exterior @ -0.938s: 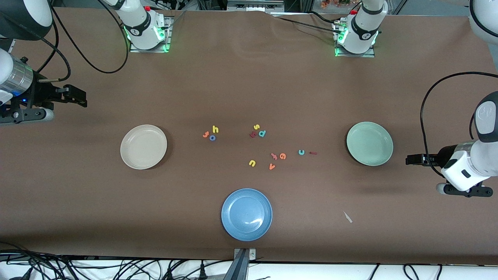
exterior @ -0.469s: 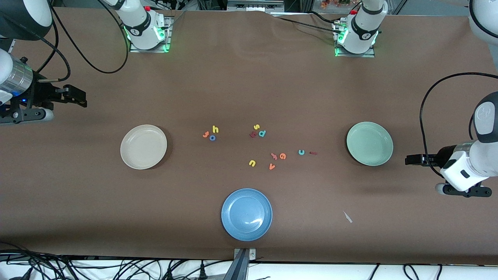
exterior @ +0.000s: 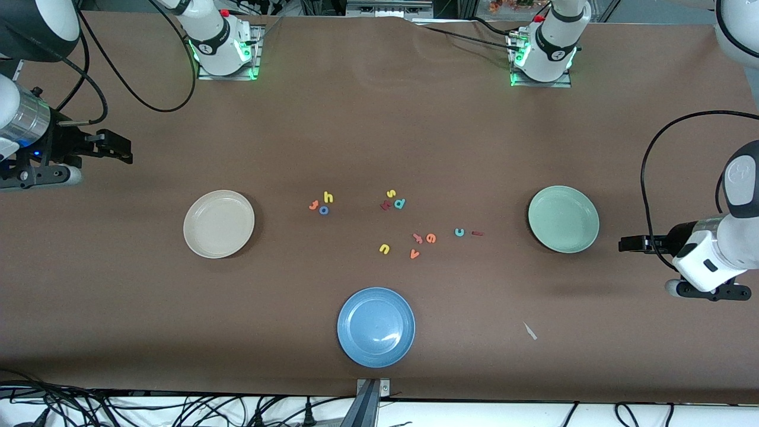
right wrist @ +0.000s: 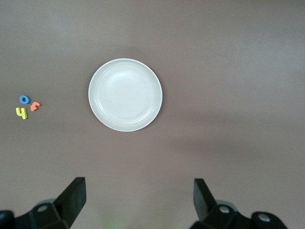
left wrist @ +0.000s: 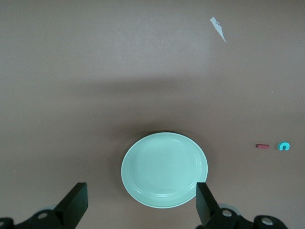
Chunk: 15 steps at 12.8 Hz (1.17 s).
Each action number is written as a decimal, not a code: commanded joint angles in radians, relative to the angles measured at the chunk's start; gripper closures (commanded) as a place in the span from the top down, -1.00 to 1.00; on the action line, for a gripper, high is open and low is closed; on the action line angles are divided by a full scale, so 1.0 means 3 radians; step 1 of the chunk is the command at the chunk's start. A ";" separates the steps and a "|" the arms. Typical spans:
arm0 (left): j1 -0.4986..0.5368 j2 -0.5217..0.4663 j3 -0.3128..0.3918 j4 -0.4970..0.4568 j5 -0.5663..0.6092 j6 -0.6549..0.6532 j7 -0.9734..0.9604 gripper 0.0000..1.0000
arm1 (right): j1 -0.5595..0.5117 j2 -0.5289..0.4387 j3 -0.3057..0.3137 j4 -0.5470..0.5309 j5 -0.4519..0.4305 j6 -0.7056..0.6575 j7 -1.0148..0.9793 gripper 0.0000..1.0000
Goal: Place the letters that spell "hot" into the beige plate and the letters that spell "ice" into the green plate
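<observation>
The yellow h (exterior: 328, 197), orange t (exterior: 313, 205) and blue o (exterior: 324, 210) lie together mid-table, beside the beige plate (exterior: 219, 223); the right wrist view shows the h (right wrist: 21, 113), t (right wrist: 35, 106), o (right wrist: 24, 99) and beige plate (right wrist: 125, 95). The teal c (exterior: 459, 232), dark red i (exterior: 477, 233) and orange e (exterior: 431, 238) lie toward the green plate (exterior: 563, 219). The left wrist view has the green plate (left wrist: 164, 170), c (left wrist: 284, 147) and i (left wrist: 262, 146). My left gripper (exterior: 628, 244) (left wrist: 140, 205) hangs open and empty over bare table beside the green plate. My right gripper (exterior: 121, 151) (right wrist: 138, 200) hangs open and empty high over bare table near the beige plate.
A blue plate (exterior: 376, 327) sits nearest the front camera. Other letters lie loose among the task letters: yellow s (exterior: 391, 193), teal d (exterior: 399, 203), yellow u (exterior: 384, 249), orange v (exterior: 414, 254). A paper scrap (exterior: 530, 331) lies near the table's front edge.
</observation>
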 commanded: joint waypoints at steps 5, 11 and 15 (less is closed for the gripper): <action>-0.0006 -0.0012 -0.0008 -0.0022 -0.0054 0.0014 0.0075 1.00 | -0.0034 0.0080 0.0020 0.0101 0.0106 -0.0021 0.0024 0.99; -0.0016 -0.0022 -0.0013 -0.0002 -0.0054 0.0014 0.0075 1.00 | -0.0034 0.0080 0.0020 0.0101 0.0107 -0.0010 0.0018 0.99; -0.0016 -0.0022 -0.0018 0.0008 -0.0065 0.0014 0.0075 1.00 | -0.0034 0.0085 0.0020 0.0101 0.0107 -0.0010 0.0023 0.99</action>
